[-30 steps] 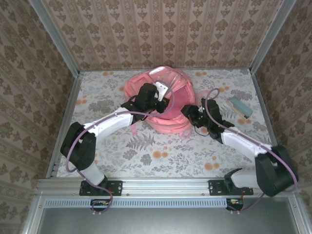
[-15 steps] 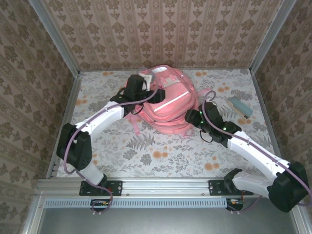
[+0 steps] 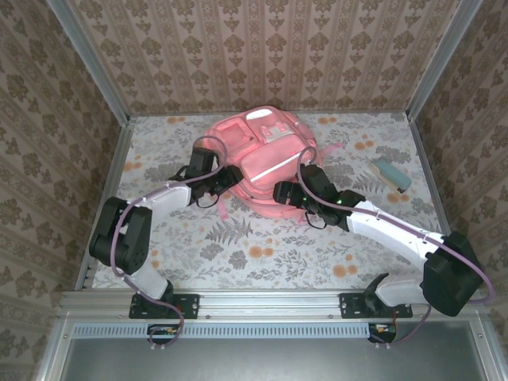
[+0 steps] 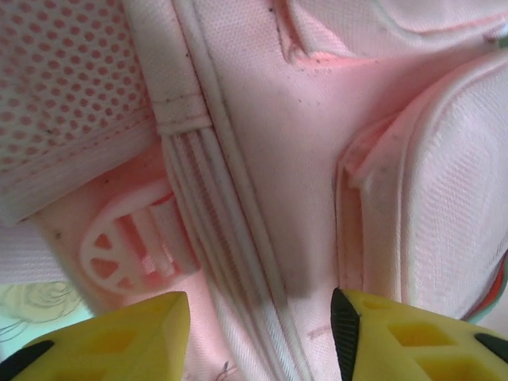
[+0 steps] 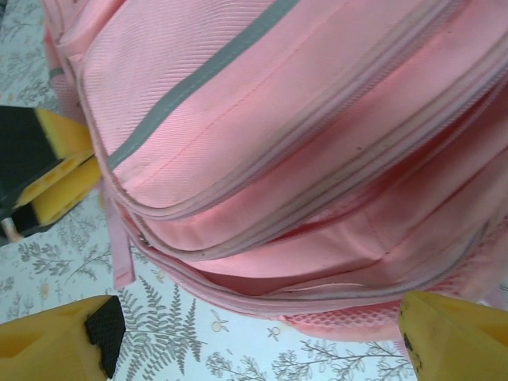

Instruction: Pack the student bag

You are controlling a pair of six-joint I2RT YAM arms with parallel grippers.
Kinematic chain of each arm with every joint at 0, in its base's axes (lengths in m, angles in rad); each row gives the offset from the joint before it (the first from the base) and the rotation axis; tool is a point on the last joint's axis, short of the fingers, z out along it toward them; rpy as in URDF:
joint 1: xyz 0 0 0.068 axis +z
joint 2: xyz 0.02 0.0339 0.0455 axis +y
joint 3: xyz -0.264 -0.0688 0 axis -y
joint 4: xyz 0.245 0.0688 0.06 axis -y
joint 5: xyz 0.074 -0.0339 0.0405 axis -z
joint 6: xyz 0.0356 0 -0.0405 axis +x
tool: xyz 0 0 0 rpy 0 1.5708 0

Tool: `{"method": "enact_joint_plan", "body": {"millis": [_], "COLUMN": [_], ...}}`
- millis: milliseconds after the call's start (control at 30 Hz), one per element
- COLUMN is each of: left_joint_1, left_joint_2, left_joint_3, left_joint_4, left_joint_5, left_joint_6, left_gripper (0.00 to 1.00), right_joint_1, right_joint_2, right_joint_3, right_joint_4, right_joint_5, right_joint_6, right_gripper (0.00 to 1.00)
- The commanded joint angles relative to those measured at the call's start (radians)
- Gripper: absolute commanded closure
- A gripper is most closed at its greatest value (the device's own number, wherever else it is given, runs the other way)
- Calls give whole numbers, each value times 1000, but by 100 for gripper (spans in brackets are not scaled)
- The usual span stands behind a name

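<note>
2 fingers (image 4: pixel 151 329) beside student bag (image 4: pixel 270 159) edge

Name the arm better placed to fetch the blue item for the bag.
Right, probably. The blue item lies to the right of the bag, nearer the right gripper; the left gripper is at the bag's left side, with the bag in between.

So the student bag (image 3: pixel 270 163) went from held open to lying closed, front pockets up. Left claw (image 3: pixel 228 176) came off the top, moved left and down to the bag's near-left edge, and now it's at the left side. Right claw (image 3: pixel 281 193) shifted left along the near edge.
</note>
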Motion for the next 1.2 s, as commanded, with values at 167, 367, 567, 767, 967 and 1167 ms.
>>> {"method": "enact_joint_plan", "body": {"millis": [167, 367, 567, 767, 967, 1167], "left_joint_1": [7, 9, 5, -12, -19, -50], "left_joint_2": [78, 59, -8, -68, -89, -86], "left_joint_3": [6, -18, -30, -18, 2, 8], "left_joint_4": [146, 249, 276, 287, 285, 293], "left_joint_5": [78, 134, 155, 177, 189, 196], "left_joint_6": [-118, -168, -206, -248, -267, -281], "left_gripper": [59, 76, 87, 90, 90, 90], "right_joint_1": [17, 35, 98, 160, 188, 178], "right_joint_2": [19, 36, 79, 191, 257, 314], "right_joint_3": [25, 53, 106, 194, 247, 266], "right_joint_4": [21, -16, -61, -69, -36, -22], "right_joint_5": [-24, 4, 67, 68, 58, 76], "right_joint_6": [-10, -35, -34, 12, 82, 124], "right_gripper": [10, 14, 22, 35, 48, 54]}}
